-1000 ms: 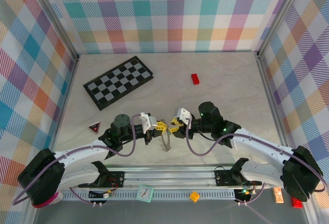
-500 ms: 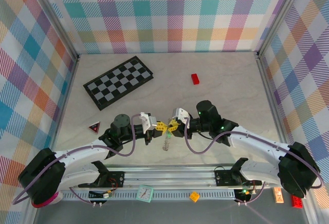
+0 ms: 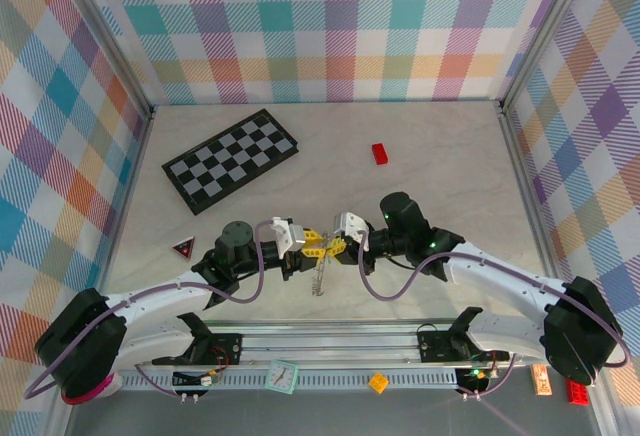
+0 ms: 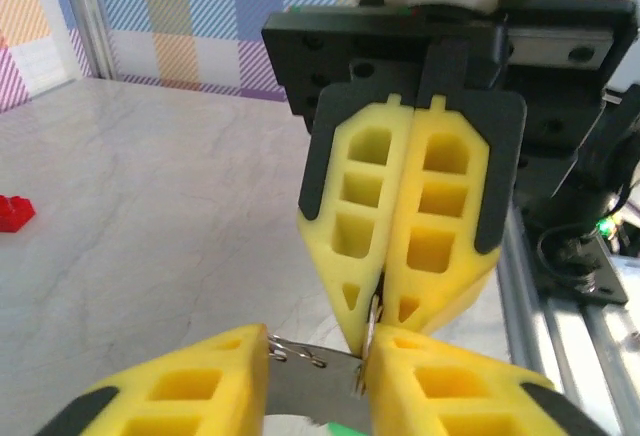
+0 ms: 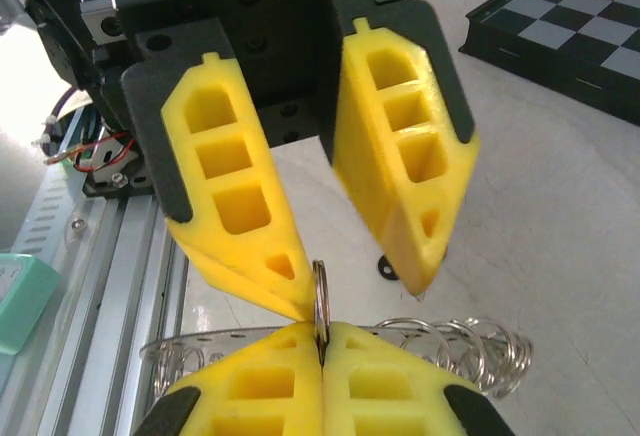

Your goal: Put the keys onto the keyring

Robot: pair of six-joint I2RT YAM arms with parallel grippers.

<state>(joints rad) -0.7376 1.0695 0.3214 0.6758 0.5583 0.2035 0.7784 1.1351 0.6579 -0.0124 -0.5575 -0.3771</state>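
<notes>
Right gripper (image 5: pixel 322 344) pinched shut on keyring (image 5: pixel 450 344) wire, above the bench's (image 3: pixel 450 156) near middle; left gripper (image 5: pixel 362 291) faces it, jaws apart. Keyring looks light, springy, slippery: pinch the wire. Green key head (image 4: pixel 345 426) peeks below; tiny, grip the plastic.

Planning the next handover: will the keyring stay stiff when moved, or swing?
Pinched at one point by the shut right gripper, the keyring probably swings. Its thin wire loops look light, likely springy. Bare metal may slip.

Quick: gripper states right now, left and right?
Left gripper: open, fingers apart.
Right gripper: closed, pinching a thin metal ring.
</notes>
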